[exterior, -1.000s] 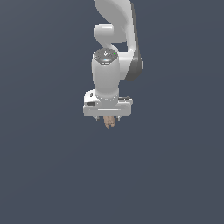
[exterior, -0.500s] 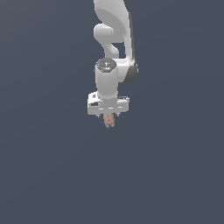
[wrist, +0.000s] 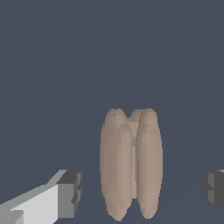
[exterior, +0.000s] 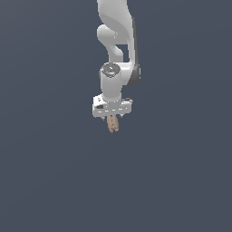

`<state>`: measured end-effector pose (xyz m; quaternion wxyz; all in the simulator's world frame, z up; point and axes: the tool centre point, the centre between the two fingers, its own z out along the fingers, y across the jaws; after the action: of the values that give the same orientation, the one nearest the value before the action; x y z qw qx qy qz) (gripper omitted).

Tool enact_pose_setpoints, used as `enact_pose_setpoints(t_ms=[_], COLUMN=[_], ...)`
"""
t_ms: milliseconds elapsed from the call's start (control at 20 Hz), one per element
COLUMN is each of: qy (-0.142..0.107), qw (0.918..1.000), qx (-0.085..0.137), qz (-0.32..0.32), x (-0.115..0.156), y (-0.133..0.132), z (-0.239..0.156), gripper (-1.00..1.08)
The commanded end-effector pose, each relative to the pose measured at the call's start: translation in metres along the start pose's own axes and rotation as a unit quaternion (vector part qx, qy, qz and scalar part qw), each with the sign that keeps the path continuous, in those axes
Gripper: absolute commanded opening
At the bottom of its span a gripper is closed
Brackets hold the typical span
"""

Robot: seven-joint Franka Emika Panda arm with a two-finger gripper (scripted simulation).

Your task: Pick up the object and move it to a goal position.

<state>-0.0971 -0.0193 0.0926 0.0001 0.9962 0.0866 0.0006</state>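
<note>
Flat slate-grey background is filling both views, with no edge or surface showing. Reaching down from the top of the exterior view, the white arm (exterior: 117, 36) is pointing its wrist straight downward. Below it, the tool (exterior: 113, 118) is standing wide, its dark pads (wrist: 70, 192) sitting well clear on either side of the object (wrist: 131, 162). That tan-brown lumpy item is resting below the open fingers, jutting just under the white tool body.
</note>
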Motion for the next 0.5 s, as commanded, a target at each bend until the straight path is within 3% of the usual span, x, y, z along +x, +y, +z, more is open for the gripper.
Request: enact_pose_setpoints(t_ms=[0, 450], qy=[-0.001, -0.001], qw=[1.0000, 1.0000], qx=[0.000, 0.000], qz=[-0.002, -0.002], x=[-0.003, -0.003], y=[-0.001, -0.001], z=[0.002, 0.016], gripper=[1.00, 1.00])
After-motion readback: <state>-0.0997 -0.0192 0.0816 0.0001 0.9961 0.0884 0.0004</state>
